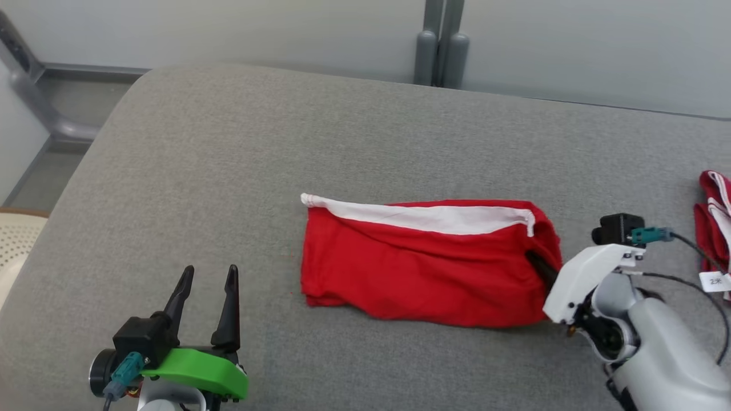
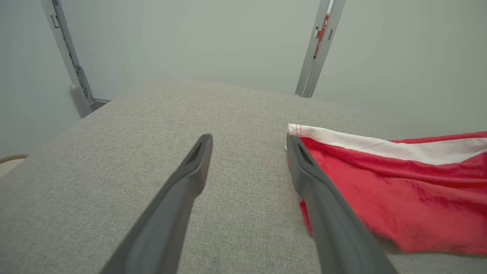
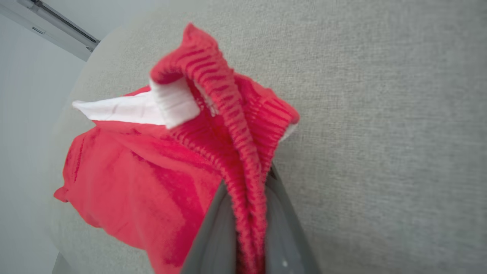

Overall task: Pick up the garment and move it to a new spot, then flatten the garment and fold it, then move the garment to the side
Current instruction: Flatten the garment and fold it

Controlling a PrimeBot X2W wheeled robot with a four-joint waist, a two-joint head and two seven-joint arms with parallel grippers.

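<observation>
On the grey cloth-covered table (image 1: 240, 171), near its middle, lies the red garment (image 1: 422, 262), folded into a flat oblong with a white band (image 1: 434, 217) along its far edge.

- Right end effector (image 1: 539, 265): at the garment's right end, fingers pushed into the cloth. In the right wrist view the two fingers are closed on a ribbed red hem (image 3: 243, 152), which bunches and stands up between them. That end of the garment looks slightly raised, and the rest lies on the table.
- Left end effector (image 1: 209, 269): left of the garment and nearer the robot, well apart from it. Its fingers are spread wide with nothing between them. In the left wrist view one finger (image 2: 304, 167) lines up with the garment's near-left corner; contact cannot be told from that view.
- Second red-and-white cloth (image 1: 714, 217): right of the garment, beyond the right arm.
</observation>
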